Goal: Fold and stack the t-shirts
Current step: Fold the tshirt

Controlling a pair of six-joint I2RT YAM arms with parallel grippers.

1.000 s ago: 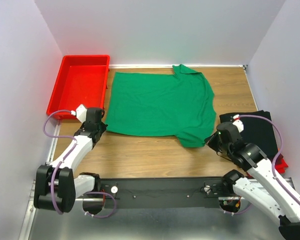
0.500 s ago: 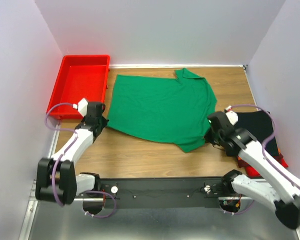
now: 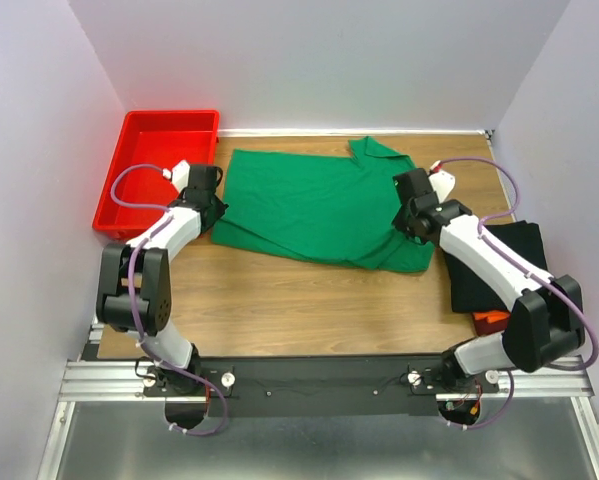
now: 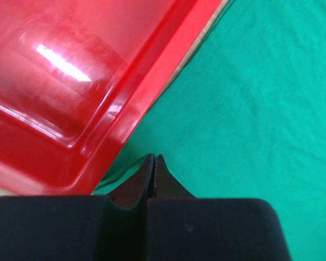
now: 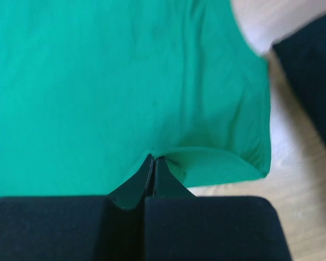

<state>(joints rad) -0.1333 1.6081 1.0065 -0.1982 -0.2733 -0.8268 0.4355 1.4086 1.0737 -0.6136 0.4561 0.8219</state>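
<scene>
Mid-fold on the desk (image 3: 309,300): I hold the green shirt (image 3: 319,205) by both ends of its near edge. The shirt lies flat across the far middle of the desk with its collar toward the right.

My left tool (image 4: 154,166) is closed tight, jaws pressed together with a pinch of green cloth at the tip. It sits just beside the rim of the red tray (image 3: 159,165), because that is where the shirt's left edge runs. My right tool (image 5: 153,166) is clamped the same way on the opposite side, where the cloth doubles over on itself by the tip.

I grip both ends at once so the edge travels as one straight line and the fold comes out even, not skewed. The lower part of the shirt is already rolling over, which I read as the first fold under way, not finished.

A folded black shirt (image 3: 499,265) waits on the right of the desk, just beside my right arm. A sliver of orange and red cloth (image 3: 491,322) shows at its near edge, so I take this to be the stack the green one joins. The tray's rim is the hazard on my left, as the cloth could snag there.
</scene>
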